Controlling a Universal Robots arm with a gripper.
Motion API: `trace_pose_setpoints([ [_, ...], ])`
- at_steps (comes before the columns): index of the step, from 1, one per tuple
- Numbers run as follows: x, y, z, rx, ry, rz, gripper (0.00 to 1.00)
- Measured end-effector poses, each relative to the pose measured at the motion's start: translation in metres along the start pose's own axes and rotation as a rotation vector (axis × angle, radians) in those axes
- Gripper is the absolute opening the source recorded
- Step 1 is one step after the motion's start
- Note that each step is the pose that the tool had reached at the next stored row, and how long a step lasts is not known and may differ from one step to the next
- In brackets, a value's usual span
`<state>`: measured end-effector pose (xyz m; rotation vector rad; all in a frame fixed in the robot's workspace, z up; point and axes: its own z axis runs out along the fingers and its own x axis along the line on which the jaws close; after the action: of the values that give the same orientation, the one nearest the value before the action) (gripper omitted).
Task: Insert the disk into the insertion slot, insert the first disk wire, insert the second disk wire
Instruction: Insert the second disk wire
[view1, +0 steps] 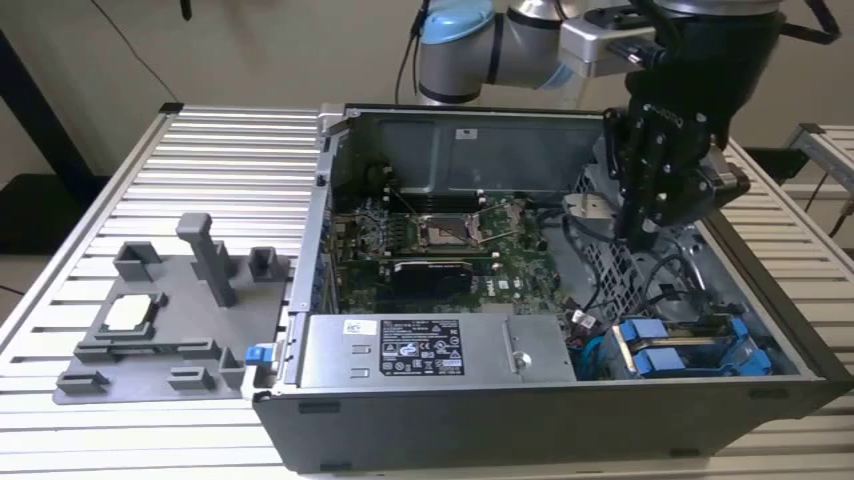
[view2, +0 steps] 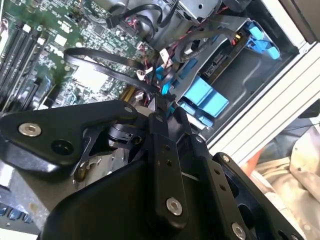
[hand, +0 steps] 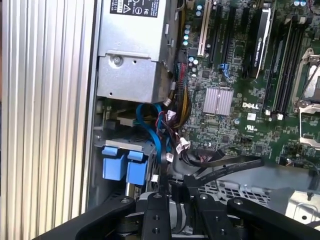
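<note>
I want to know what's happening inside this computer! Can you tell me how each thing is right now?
computer case: lying on its side, open, cover off.
blue disk caddy: sitting in the corner bay.
blue wire: looped loosely beside the caddy.
grey power box: fitted inside the case.
gripper: hanging inside the open case, over the wires near the bay.

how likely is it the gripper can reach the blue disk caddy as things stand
Likely yes. The case is open on top, and the gripper hangs inside that opening, above the end where the blue disk caddy sits. Loose cables by the bay could snag it.
</note>
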<state>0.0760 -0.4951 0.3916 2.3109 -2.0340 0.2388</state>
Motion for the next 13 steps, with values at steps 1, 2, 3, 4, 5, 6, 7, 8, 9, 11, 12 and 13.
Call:
trace_pose_setpoints([
  [1, 0.0, 0.0, 0.0005, -0.0007, 0.0066, -0.001, 0.27],
  [2, 0.0, 0.0001, 0.001, -0.0014, 0.0126, -0.002, 0.27],
  [3, 0.0001, 0.0002, 0.0016, -0.0019, 0.0164, -0.002, 0.27],
  [4, 0.0001, 0.0003, 0.0025, -0.0007, 0.0171, -0.002, 0.27],
  [5, -0.0001, 0.0005, 0.0036, 0.0036, 0.0177, -0.001, 0.27],
  [6, -0.0003, 0.0006, 0.0047, 0.0098, 0.0187, 0.0, 0.27],
  [7, -0.0005, 0.0008, 0.0056, 0.0168, 0.0197, 0.001, 0.27],
  [8, -0.0006, 0.0011, 0.0063, 0.0223, 0.0208, 0.001, 0.27],
  [9, -0.0007, 0.0012, 0.0065, 0.0238, 0.0211, 0.002, 0.27],
  [11, -0.0006, 0.0012, 0.0066, 0.0239, 0.021, 0.002, 0.27],
  [12, -0.0006, 0.0012, 0.0065, 0.0239, 0.0211, 0.002, 0.27],
  [13, -0.0006, 0.0012, 0.0066, 0.0239, 0.0211, 0.002, 0.27],
])
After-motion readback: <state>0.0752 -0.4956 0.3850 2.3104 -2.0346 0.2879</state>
